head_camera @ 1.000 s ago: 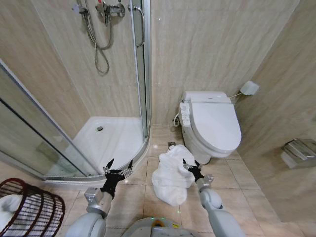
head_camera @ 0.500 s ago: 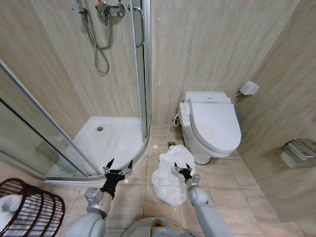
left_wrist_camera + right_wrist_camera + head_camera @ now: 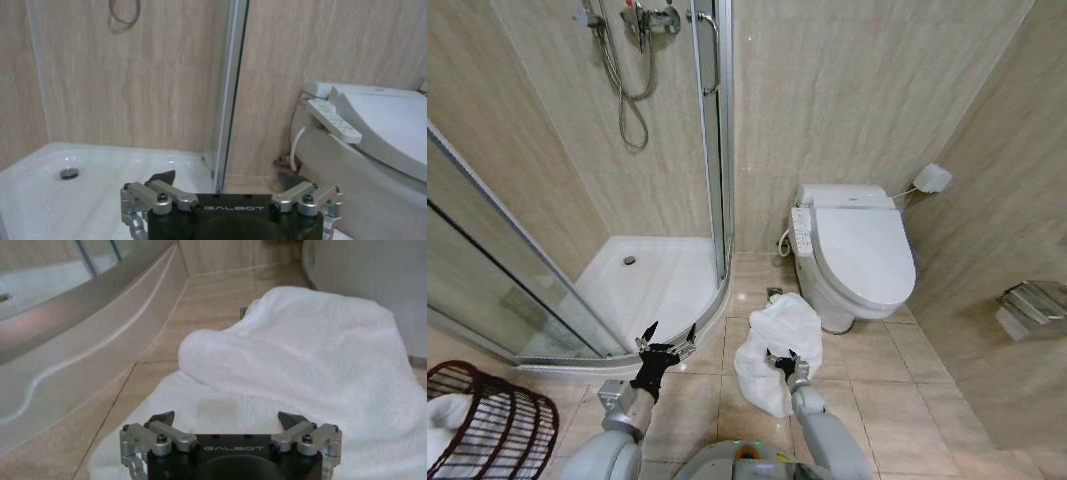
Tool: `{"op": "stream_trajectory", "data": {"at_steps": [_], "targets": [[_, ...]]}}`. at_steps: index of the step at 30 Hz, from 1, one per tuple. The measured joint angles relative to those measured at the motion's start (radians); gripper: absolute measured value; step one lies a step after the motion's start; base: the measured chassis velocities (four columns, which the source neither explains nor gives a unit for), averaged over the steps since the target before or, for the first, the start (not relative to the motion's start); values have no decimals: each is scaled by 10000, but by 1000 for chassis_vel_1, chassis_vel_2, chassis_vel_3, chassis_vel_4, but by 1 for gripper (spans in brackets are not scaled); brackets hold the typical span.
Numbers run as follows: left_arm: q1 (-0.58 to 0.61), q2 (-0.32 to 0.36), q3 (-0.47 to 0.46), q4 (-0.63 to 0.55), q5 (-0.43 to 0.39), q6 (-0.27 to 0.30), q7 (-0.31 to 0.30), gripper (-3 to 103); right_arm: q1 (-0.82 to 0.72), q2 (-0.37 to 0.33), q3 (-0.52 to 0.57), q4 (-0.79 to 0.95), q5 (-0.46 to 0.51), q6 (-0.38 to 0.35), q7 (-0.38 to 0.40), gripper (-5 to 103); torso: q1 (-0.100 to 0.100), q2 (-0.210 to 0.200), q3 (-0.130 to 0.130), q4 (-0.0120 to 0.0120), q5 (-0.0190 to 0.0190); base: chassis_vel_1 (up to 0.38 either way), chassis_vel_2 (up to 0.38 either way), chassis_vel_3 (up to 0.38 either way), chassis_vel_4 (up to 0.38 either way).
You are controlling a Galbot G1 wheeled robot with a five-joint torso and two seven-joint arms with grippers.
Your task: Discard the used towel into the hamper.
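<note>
We reach right end effector (image 3: pixel 782 359) low over crumpled white terry towel (image 3: pixel 775 350) on tiled floor, fingers spread. Left end effector (image 3: pixel 666 340) idle, fingers spread, beside shower tray. Reddish-brown wire hamper (image 3: pixel 502 420) far left.

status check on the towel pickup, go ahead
Right gripper open, over the towel on the floor, no grip yet. Left gripper open, idle by the shower base. Hamper at robot's left. Nothing in the way.
</note>
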Motion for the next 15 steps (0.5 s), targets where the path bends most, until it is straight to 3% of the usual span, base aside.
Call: {"op": "stream_trajectory", "data": {"at_steps": [12,15], "targets": [[0,0,0,0,0,0,0,100,41,28,293,-712,-369,-29,-33,103,0,0,0,0,1,0,0,0,0],[0,-1,0,0,0,0,0,100,97,14,391,-949,-399,-18,-39,97,0,0,0,0,1,0,0,0,0]]}}
